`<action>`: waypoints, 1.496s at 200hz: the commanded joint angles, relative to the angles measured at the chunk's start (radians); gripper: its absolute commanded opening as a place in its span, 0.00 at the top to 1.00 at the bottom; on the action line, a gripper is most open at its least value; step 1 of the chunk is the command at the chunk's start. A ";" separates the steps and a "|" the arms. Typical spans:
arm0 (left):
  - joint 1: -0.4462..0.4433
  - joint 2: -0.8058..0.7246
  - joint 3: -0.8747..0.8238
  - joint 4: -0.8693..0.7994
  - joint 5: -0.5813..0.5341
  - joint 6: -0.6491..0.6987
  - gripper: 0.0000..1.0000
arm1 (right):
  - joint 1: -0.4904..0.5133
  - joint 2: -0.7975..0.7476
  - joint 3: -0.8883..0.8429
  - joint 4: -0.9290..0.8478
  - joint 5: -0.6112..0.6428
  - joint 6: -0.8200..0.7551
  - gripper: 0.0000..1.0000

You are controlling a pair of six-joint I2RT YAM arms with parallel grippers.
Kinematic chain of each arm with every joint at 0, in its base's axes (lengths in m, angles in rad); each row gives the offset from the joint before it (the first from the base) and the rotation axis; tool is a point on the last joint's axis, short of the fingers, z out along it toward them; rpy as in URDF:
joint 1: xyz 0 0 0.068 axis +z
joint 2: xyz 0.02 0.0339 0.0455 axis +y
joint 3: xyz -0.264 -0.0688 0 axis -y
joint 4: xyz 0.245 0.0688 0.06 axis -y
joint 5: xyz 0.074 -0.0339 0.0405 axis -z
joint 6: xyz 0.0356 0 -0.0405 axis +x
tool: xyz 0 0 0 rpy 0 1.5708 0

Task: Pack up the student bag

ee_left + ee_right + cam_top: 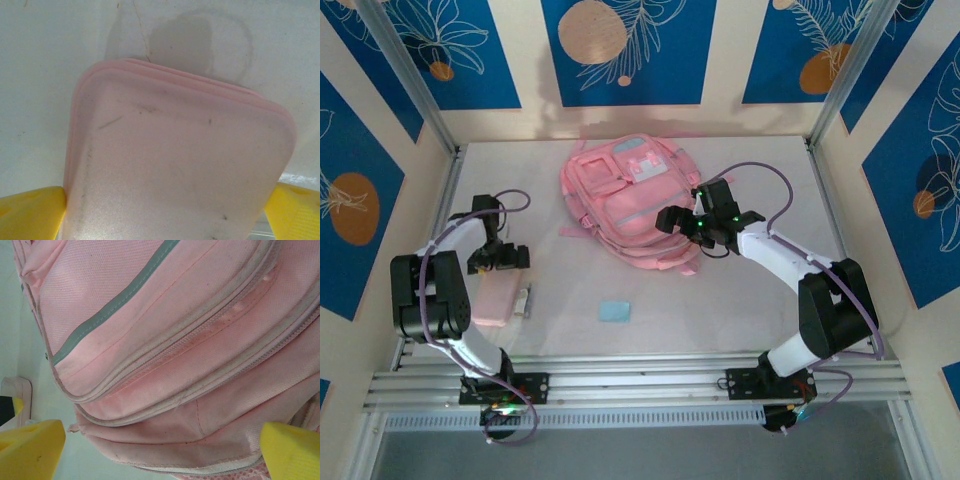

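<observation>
Yellow finger pads (pixel 30 447) spread wide over pink cloth

Right gripper (pixel 165 452) stands open, gripping nothing, at the near right edge of the large soft pink fabric backpack with grey stripes (pixel 165 315), which lies flat, front up, at the back middle of the white table (pixel 740 300). Left gripper (pixel 167 220) is open around a flat frosted-pink plastic pencil case (pixel 175 165). The bag looks light and limp (likely to sag), so pinch a zip seam or strap. Its small white-pink patch (pixel 642 165) is unreadable.

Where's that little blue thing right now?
From above, the blue square lies near the front middle of the table, nearer than the pink backpack, right of the pink case.
</observation>
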 commanded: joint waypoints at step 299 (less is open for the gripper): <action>0.019 0.097 0.089 -0.040 0.005 0.134 0.00 | 0.152 0.055 0.054 0.071 -0.093 -0.042 0.01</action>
